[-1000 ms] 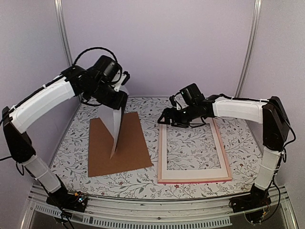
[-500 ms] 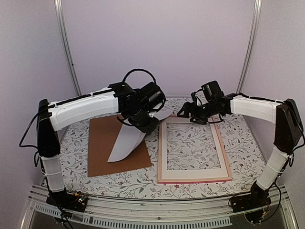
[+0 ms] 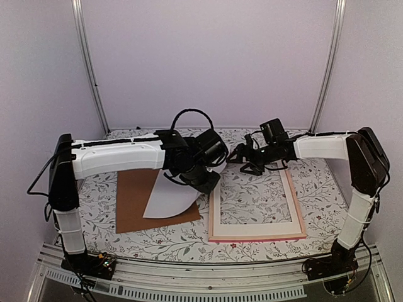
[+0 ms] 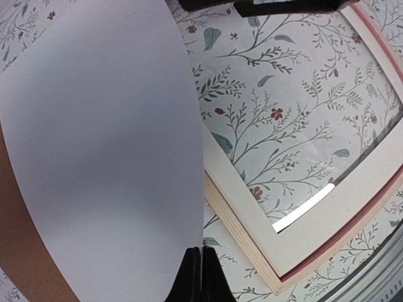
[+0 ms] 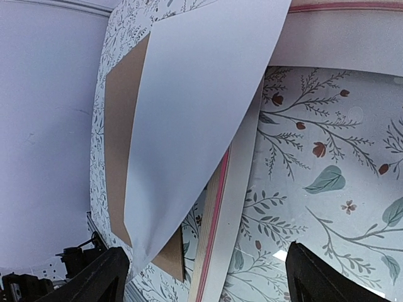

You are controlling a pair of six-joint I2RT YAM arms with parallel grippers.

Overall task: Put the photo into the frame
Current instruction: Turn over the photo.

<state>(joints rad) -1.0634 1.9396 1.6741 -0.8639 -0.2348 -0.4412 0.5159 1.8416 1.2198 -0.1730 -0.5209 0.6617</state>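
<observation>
My left gripper (image 3: pixel 206 180) is shut on one edge of the photo (image 3: pixel 167 199). Only its plain white back shows, and the sheet bows down over the brown backing board (image 3: pixel 131 202). In the left wrist view the closed fingertips (image 4: pixel 200 277) pinch the sheet (image 4: pixel 107 157) beside the frame's left rail. The pink frame (image 3: pixel 301 217) lies flat on the right with the white card mat (image 3: pixel 252 228) in it. My right gripper (image 3: pixel 243 157) is open and empty above the frame's far-left corner. In its own view, the gripper (image 5: pixel 208 280) looks down on the pink rail (image 5: pixel 215 214) and the photo (image 5: pixel 189 113).
The table has a floral cloth (image 3: pixel 94 189). The brown backing board (image 5: pixel 119 126) lies left of the frame with a narrow gap between them. Purple walls and metal posts (image 3: pixel 88 63) enclose the back and sides. A metal rail (image 3: pixel 189 286) runs along the near edge.
My left arm swung right and lowered the photo from upright over the board to a bowed slant near the frame's left rail. My right gripper shifted around the frame's far-left corner.
</observation>
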